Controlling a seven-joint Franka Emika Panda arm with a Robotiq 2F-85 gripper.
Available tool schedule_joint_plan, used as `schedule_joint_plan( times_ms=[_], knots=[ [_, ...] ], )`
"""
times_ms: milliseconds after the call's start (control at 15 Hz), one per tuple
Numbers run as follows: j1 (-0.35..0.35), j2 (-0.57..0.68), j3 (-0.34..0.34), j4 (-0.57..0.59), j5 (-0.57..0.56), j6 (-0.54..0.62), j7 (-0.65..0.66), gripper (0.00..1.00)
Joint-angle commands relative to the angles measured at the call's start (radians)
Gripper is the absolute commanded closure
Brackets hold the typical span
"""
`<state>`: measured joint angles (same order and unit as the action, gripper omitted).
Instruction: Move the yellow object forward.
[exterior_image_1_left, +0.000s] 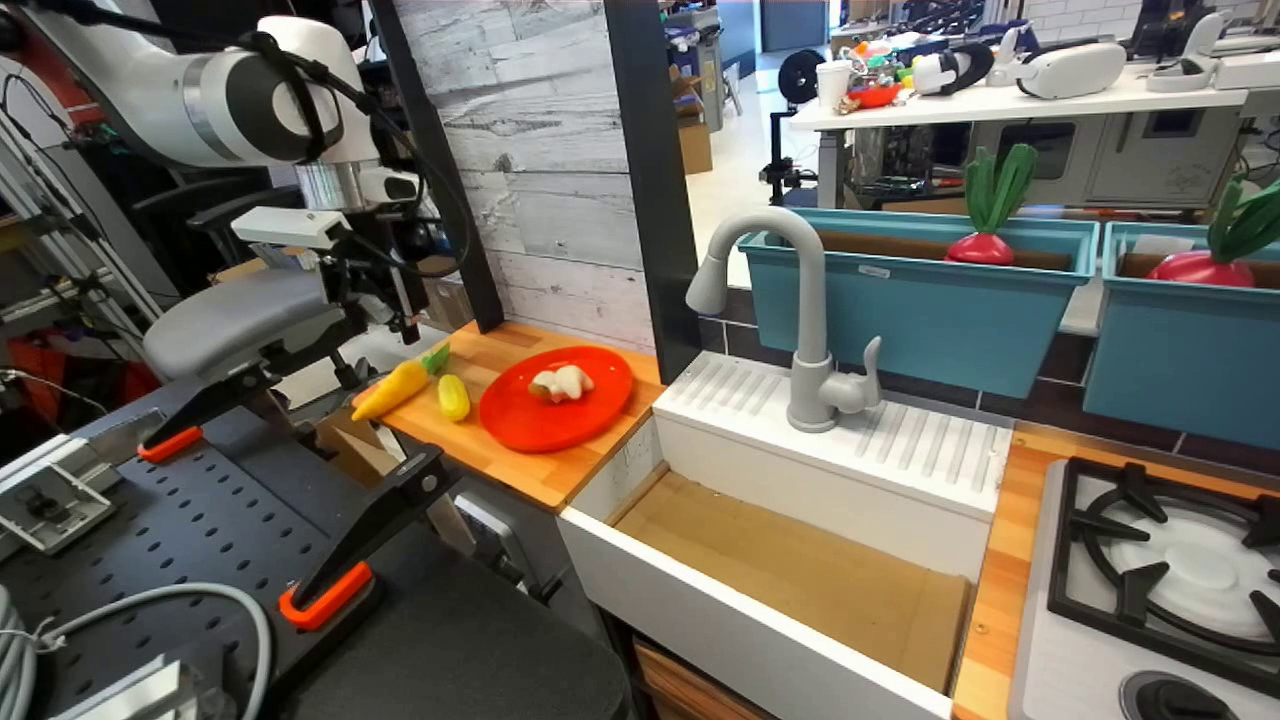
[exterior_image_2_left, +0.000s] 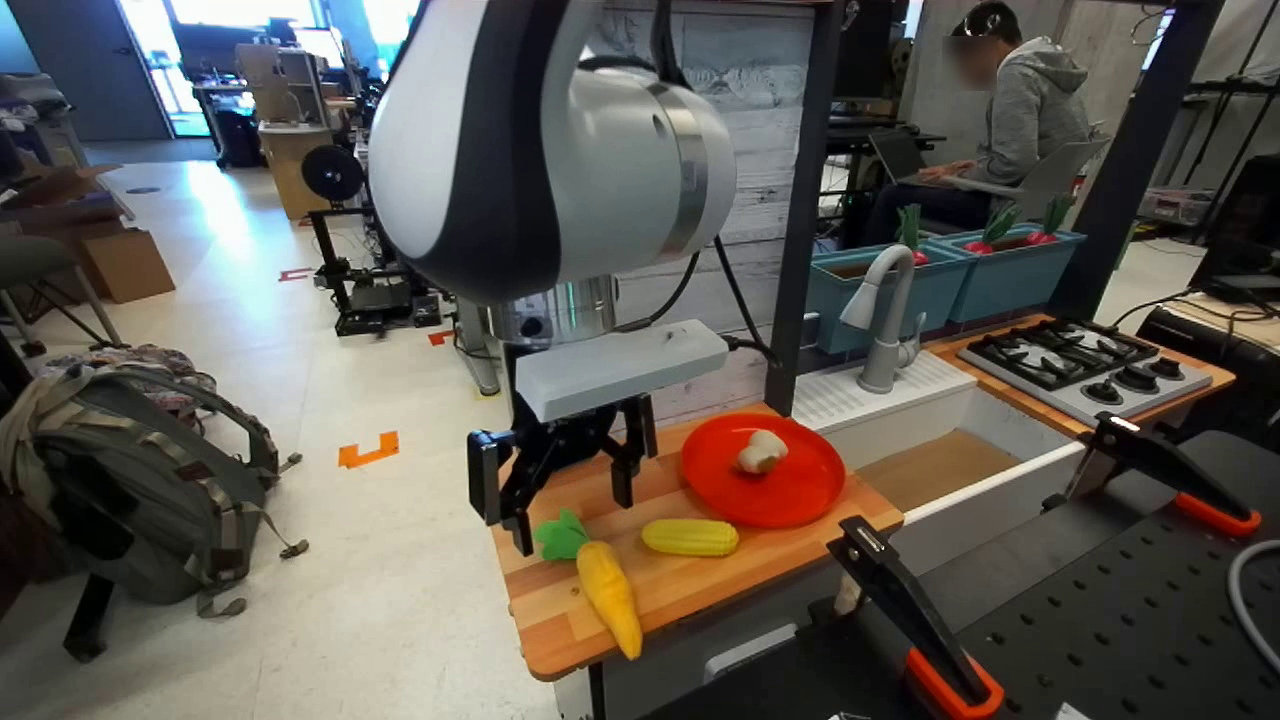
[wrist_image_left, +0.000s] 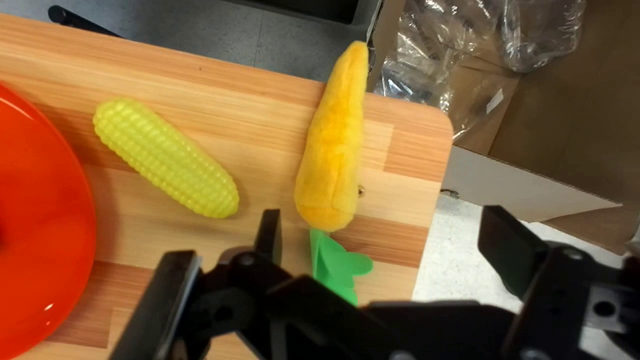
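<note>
Holding nothing between spread jaws, the pincer hangs clear of the yellow carrot toy, which lies on the surface with its tip past the edge. Farther off sit the corn, then the red plate; grasp and forward move both look not yet done

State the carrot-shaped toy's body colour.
Golden yellow; the toy's body shows best in the wrist view.

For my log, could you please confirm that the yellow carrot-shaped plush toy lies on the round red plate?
Not quite: the wrist view shows the toy off the plate, on the brown wooden counter, the bumpy yellow corn cob between them.
</note>
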<state>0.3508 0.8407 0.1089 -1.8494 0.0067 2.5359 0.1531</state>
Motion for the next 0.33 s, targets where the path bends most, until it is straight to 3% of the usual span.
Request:
schedule_joint_plan(
  times_ms=[0,67,133,267],
  knots=[
    [-0.065,-0.168,0.07,-0.161,0.005,0.005,-0.102,0.0],
    [-0.089,-0.214,0.088,-0.198,0.019,0.031,-0.128,0.0],
    [-0.035,-0.099,0.047,-0.085,-0.004,0.003,-0.059,0.0],
    [-0.063,-0.168,0.069,-0.138,0.0,0.004,-0.088,0.0]
  ],
)
